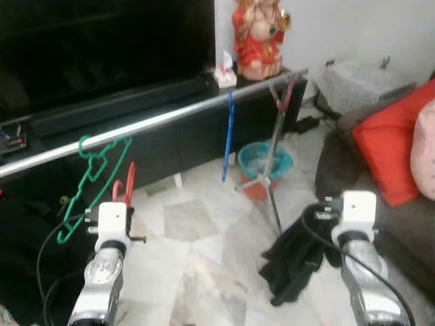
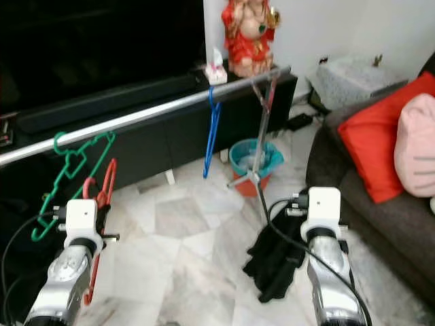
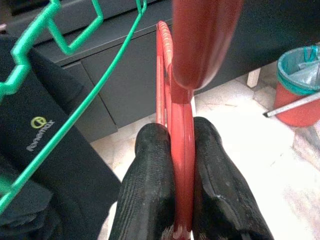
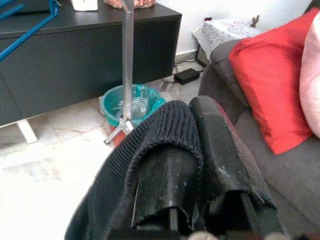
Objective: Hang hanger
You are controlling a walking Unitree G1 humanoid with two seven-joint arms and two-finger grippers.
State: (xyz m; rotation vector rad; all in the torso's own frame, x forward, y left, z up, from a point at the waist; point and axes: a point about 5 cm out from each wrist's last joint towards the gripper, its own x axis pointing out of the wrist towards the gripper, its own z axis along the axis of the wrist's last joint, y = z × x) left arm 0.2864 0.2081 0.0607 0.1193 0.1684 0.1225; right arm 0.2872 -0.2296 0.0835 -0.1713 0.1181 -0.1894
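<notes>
The left gripper (image 3: 182, 150) is clamped on a red hanger (image 3: 181, 100), both black fingers (image 3: 150, 165) pressed against its wire, holding it up below the silver rail (image 1: 156, 122) and just beside the green hanger (image 1: 95, 176) that already hangs there. A blue hanger (image 1: 228, 136) hangs further along the rail (near the stand's upright pole (image 1: 275, 156)). The right gripper (image 4: 192, 145) has its fingers together on a dark garment, low over the marble floor (image 1: 204, 231), close to the sofa with the red cushion (image 1: 391, 142).
</notes>
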